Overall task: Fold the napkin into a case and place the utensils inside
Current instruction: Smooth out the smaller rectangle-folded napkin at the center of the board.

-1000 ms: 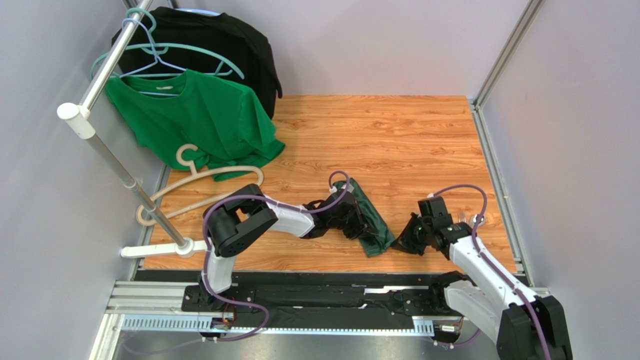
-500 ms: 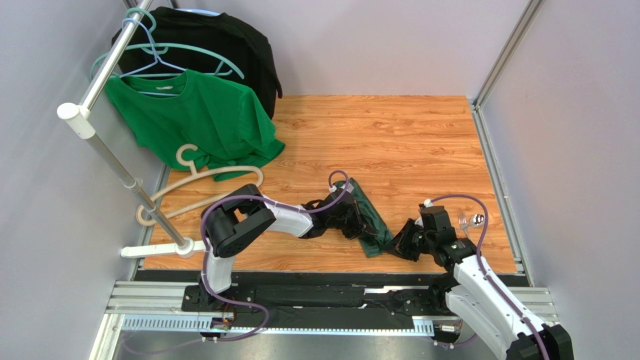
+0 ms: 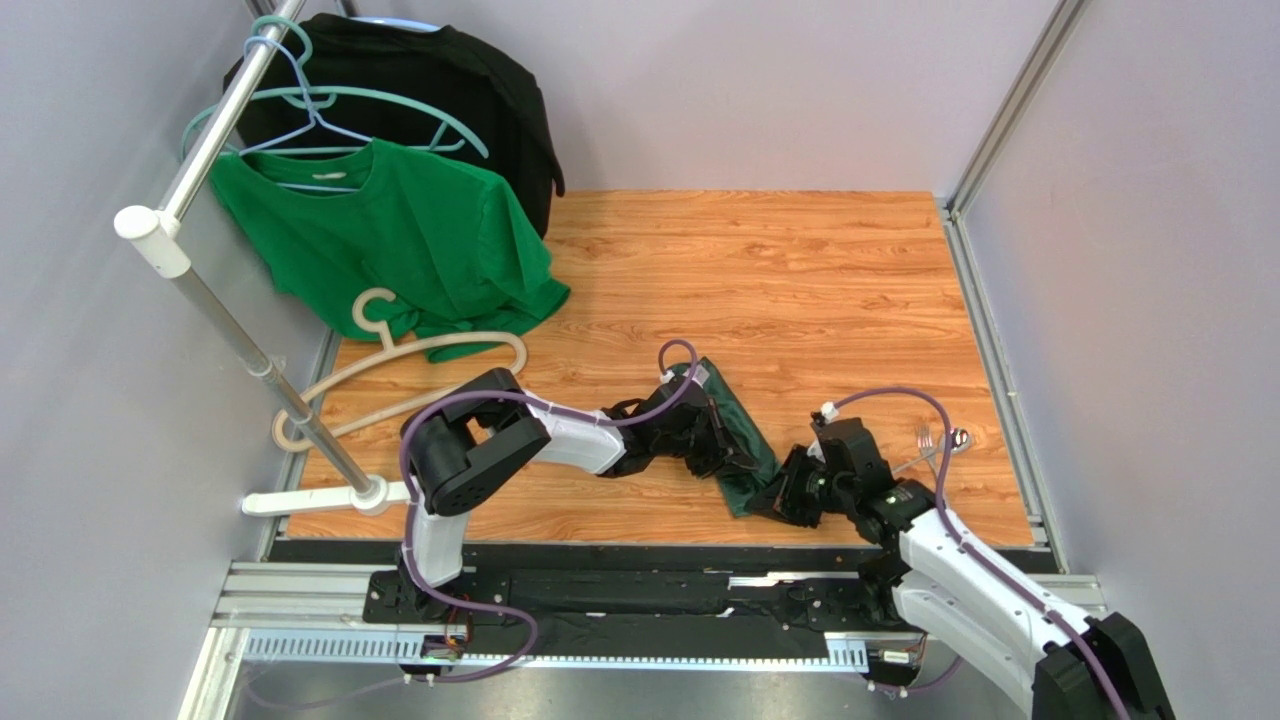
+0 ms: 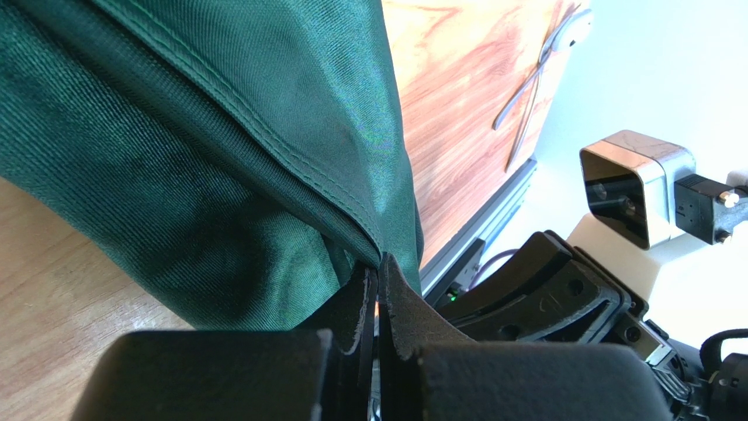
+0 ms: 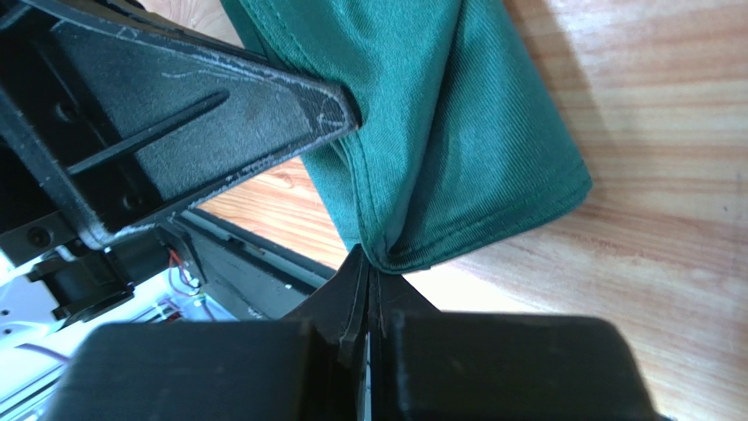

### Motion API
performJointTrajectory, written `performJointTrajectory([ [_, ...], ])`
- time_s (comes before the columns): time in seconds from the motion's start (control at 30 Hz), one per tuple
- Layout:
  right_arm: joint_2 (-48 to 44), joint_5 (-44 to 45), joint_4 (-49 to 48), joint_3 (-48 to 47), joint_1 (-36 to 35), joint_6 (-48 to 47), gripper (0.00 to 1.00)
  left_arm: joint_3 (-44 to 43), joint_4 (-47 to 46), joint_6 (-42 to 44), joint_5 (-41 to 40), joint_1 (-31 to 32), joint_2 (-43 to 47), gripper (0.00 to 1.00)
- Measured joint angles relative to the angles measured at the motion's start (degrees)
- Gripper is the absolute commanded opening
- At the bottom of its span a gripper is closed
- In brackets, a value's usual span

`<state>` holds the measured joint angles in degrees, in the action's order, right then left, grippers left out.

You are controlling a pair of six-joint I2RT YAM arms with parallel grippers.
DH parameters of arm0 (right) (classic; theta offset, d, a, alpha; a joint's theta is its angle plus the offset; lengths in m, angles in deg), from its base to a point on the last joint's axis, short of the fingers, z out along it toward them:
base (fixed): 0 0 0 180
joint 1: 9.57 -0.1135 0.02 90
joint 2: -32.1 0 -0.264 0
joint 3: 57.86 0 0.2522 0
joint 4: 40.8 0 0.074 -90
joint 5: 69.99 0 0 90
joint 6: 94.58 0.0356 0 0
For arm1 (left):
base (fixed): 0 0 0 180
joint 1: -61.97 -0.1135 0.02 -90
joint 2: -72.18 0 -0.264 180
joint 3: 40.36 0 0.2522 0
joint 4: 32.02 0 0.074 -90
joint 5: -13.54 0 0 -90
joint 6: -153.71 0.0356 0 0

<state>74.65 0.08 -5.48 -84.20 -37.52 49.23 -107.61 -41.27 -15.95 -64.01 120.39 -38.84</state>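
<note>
Currently, item one: napkin (image 3: 739,428), dark green, already folded to a narrow layered strip, lying slantwise on the worktop (image 3: 781,285) near its front edge, between the two arms. Item two: left gripper (image 4: 379,272), jaws fully closed on a hemmed edge of the napkin's upper layer; a second ago they stood a hair apart, so this pinch is newly made. Item three: right gripper (image 5: 367,263), jaws closed tight on the napkin's near corner; over the last second it has travelled leftward with the cloth. Item four: utensils (image 3: 942,443), lying flat by the right edge of the worktop, well apart from the napkin and untouched. Item five, not in use: green T-shirt (image 3: 406,240) and black garment (image 3: 451,90), hanging at the far left. Assessment: folding looks complete or nearly so, and both arms now appear to be working on the near end of the case. Loading has not begun, since the right gripper holds only the napkin.
</note>
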Motion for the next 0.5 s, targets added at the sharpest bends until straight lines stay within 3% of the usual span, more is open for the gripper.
performJointTrajectory([
  [0.27, 3.4, 4.2, -5.0, 2.1, -0.9, 1.1, 0.00, 1.2, -0.5, -0.6, 0.1, 0.0, 0.0, 0.00],
  [0.5, 0.5, 8.2, -5.8, 3.5, -1.2, 5.1, 0.00, 2.0, -0.5, 0.1, 1.7, -0.7, 0.2, 0.00],
])
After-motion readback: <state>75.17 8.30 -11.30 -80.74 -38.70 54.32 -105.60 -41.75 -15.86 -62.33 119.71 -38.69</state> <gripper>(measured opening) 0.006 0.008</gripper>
